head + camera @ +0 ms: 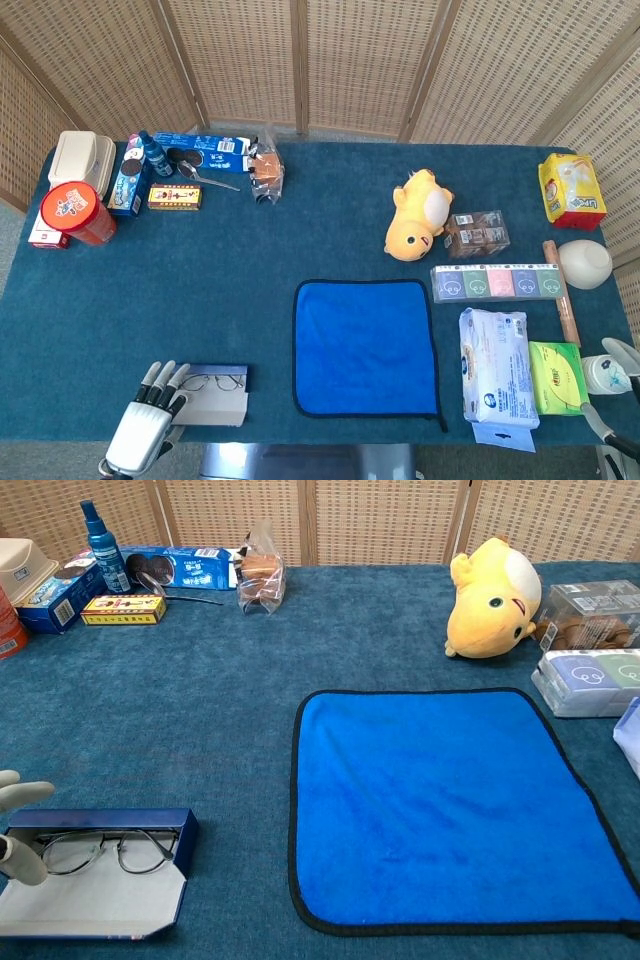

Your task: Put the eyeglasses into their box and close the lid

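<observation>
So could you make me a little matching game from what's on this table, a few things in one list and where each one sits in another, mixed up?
Things:
1. thin wire-framed eyeglasses
2. yellow plush toy
3. red round tub
4. bright blue cloth with black edging

Places:
A. far left side of the table
B. middle of the table, near the front edge
C. inside the open dark blue box, by the robot's left hand
D. right of centre, beside a clear box of brown snacks

Pairs: 1-C, 2-D, 3-A, 4-B
</observation>
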